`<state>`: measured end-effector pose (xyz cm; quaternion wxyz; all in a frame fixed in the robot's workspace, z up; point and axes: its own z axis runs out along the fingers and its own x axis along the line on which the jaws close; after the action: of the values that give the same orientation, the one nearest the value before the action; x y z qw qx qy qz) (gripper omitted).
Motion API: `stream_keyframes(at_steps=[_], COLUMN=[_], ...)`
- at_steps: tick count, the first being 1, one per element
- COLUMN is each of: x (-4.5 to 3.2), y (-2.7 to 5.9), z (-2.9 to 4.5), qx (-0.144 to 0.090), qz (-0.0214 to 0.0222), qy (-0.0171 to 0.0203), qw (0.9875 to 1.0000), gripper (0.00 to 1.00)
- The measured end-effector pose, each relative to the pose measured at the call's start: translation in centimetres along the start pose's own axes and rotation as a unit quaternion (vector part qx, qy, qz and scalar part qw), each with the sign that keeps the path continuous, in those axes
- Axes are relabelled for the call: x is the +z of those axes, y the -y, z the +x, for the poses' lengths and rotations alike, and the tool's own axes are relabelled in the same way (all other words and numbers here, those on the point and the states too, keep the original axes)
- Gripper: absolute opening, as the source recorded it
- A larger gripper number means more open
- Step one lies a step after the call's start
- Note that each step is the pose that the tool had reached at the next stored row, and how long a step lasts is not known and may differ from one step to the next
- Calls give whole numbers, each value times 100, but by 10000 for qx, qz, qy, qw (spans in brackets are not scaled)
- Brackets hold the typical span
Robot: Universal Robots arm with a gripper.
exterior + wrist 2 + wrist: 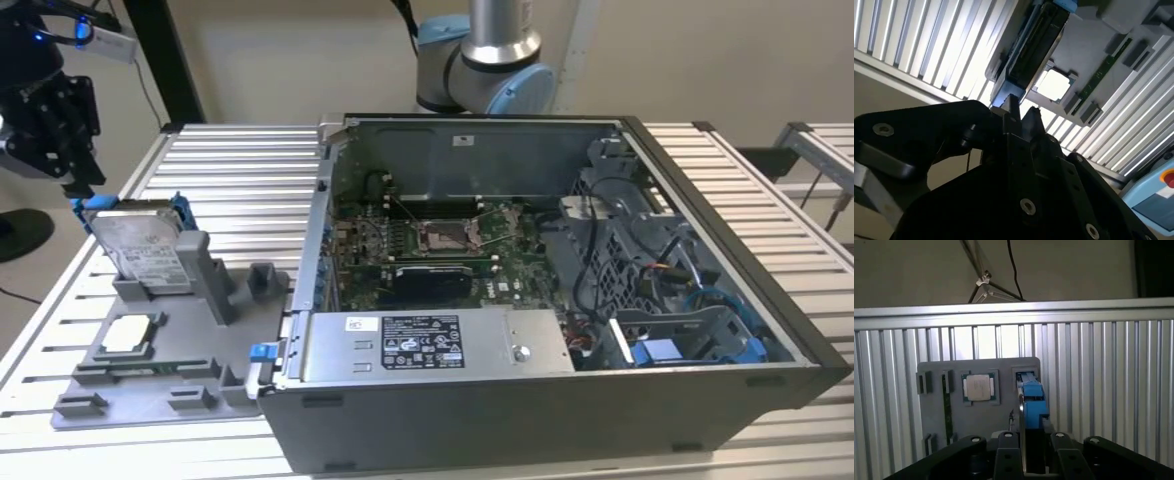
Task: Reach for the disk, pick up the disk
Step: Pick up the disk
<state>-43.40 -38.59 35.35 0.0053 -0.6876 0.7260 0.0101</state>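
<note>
The disk stands upright in a slot of the grey fixture on the exterior view's left, silver with a white label and a blue bracket. My black gripper comes down onto its upper far corner. In the first wrist view the disk is seen edge-on, and the gripper is open, with one finger to each side of it. The second wrist view shows the gripper's tips at the blue end of the disk. The disk still sits in its slot.
A small square silver chip lies in the fixture close to the disk. An open computer case fills the middle of the slatted metal table, right beside the fixture. The arm's base stands behind the case.
</note>
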Motion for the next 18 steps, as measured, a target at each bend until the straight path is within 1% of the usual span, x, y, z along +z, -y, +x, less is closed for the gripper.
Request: stream_keyframes(at_steps=[18], x=[0], y=[0], z=[0], qx=[-55], qz=[-2], qy=[-1], qw=[10000], gripper=[100])
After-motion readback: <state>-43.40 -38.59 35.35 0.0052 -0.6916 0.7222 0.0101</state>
